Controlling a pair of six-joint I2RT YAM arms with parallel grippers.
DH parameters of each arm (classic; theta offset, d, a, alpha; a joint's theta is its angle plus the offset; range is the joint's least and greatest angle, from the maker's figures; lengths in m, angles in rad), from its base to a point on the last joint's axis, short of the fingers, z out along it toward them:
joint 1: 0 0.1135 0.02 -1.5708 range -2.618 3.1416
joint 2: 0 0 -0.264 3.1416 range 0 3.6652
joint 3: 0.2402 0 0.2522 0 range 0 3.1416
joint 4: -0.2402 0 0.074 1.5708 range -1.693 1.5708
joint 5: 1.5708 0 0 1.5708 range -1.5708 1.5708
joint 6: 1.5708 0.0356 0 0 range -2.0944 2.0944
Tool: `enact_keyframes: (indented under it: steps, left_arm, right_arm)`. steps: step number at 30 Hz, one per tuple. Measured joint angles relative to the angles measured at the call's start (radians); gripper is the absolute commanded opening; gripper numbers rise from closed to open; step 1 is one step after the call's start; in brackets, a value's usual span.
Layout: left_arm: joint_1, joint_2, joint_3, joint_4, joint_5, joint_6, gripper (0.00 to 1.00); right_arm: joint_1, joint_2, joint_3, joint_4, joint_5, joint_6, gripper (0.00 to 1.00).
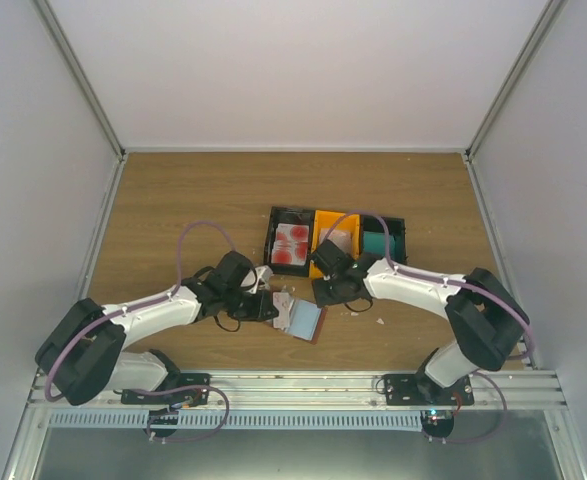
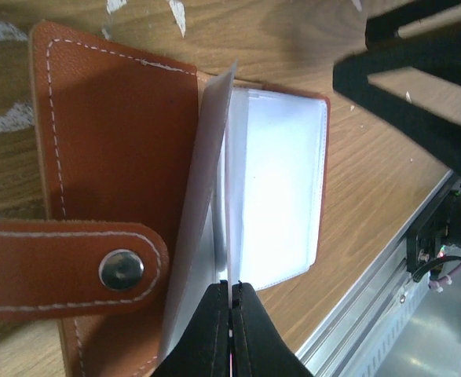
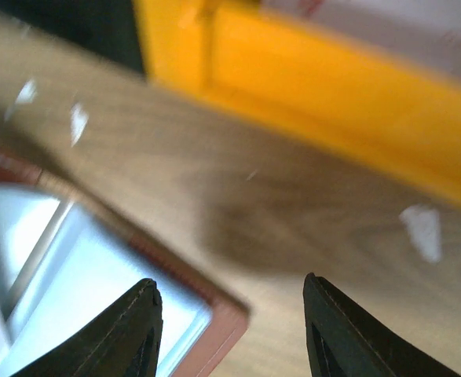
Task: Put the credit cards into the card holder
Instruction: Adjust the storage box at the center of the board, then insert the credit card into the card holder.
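The card holder lies open on the wood between the two arms, brown leather outside, clear pale pockets inside. My left gripper is shut on the edge of one thin clear pocket leaf, which stands up from the card holder. My right gripper hovers open over the card holder's corner, nothing between its fingers. The credit cards sit in the trays behind: white ones with red blotches, a pale one, a teal one.
Three trays stand in a row at mid table: black, orange, black. The orange tray wall is close ahead of my right gripper. White scraps dot the wood. A metal rail runs along the near edge.
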Motion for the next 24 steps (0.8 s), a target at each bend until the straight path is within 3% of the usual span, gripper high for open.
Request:
enact_keyframes:
  steps: [9,24]
  left_arm:
    - [0.0,0.05,0.0,0.019,0.078,-0.013,0.0]
    - [0.0,0.113,-0.021,0.089,0.168,-0.103,0.0]
  right_arm:
    - [0.159,-0.061,-0.059,-0.059,-0.073,0.042,0.5]
    - [0.165,-0.004,-0.067,-0.078,-0.08,0.042,0.4]
